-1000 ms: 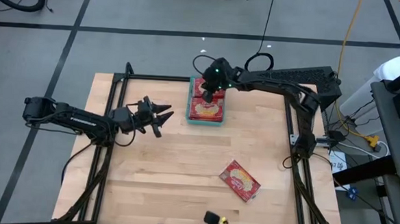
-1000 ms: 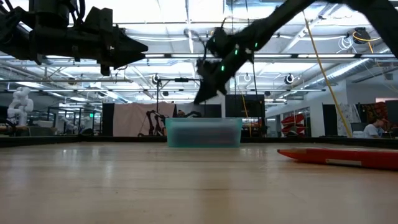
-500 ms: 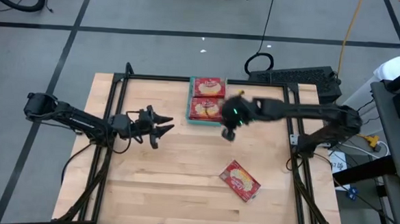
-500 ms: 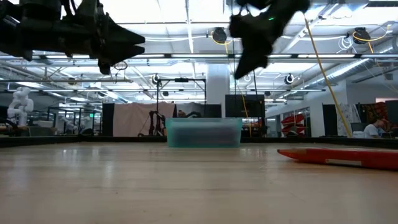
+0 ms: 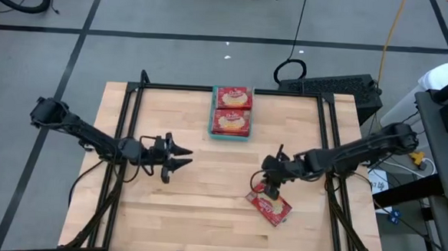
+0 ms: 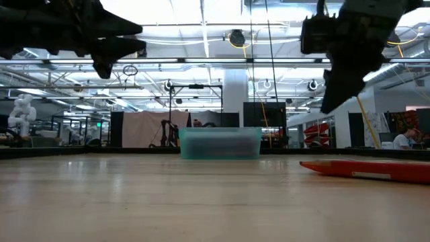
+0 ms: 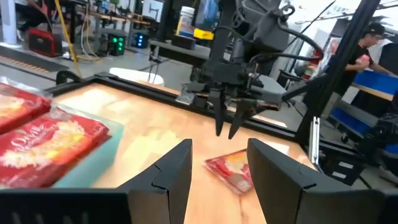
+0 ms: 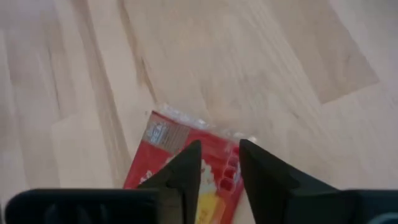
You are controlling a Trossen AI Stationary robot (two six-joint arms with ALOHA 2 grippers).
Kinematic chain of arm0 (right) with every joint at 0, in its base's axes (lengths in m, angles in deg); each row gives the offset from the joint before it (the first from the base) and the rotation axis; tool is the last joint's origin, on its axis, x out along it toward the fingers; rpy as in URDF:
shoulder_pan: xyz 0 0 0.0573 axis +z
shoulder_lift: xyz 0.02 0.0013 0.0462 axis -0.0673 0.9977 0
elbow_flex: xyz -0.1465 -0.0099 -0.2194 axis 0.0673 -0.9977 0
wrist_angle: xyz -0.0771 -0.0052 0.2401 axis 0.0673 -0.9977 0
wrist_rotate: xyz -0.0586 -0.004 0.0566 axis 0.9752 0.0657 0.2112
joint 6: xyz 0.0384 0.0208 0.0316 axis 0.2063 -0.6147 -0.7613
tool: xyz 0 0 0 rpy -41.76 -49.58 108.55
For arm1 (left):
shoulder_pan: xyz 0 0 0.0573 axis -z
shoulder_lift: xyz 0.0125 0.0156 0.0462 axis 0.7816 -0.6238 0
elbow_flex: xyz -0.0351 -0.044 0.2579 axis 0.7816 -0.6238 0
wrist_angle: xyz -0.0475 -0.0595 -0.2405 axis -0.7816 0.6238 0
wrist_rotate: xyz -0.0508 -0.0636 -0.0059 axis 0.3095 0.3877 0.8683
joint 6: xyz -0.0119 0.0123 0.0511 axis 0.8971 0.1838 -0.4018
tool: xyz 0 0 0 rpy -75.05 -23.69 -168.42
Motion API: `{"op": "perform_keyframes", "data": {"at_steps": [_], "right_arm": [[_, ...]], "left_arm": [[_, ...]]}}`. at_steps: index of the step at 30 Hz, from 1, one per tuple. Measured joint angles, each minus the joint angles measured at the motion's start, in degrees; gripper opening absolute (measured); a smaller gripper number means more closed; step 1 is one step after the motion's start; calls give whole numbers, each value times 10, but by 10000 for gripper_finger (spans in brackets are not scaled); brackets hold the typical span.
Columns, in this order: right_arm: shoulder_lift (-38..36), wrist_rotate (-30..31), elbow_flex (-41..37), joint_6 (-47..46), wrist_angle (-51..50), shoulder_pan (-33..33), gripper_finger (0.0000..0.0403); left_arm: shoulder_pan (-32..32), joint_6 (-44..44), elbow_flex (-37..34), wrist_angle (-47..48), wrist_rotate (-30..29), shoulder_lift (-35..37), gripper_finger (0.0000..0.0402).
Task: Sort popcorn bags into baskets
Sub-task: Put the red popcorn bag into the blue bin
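right gripper (image 5: pixel 274 189), fingers parted and empty, has swung from the teal basket (image 5: pixel 230 135) to hover over the loose popcorn bag (image 5: pixel 269 202) near-right; next pick. left gripper (image 5: pixel 178 156) drifts toward the near side, open.

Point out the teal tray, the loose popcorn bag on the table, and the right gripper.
teal tray (image 5: pixel 211 117): high view, its left rim.
loose popcorn bag (image 5: pixel 275 208): high view, middle of its red face.
right gripper (image 5: pixel 272 192): high view, midway between its open fingertips, above the bag's edge.
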Motion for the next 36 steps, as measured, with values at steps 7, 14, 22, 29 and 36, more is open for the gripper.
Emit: {"op": "perform_keyframes", "data": {"at_steps": [7,14,22,29,36], "right_arm": [[52,-31,-6,62,24,1,175],[101,-32,-7,79,26,-23,235],[148,-72,-6,34,33,-21,262],[182,-26,-6,-15,65,-8,176],[202,9,-6,-12,121,-5,14]], "left_arm": [[97,46,0,-4,-114,-22,156],[171,89,41,-14,-221,-120,156],[180,55,155,-13,-229,-249,156],[173,22,233,-12,-229,-330,156],[157,30,260,-12,-228,-370,156]]}}
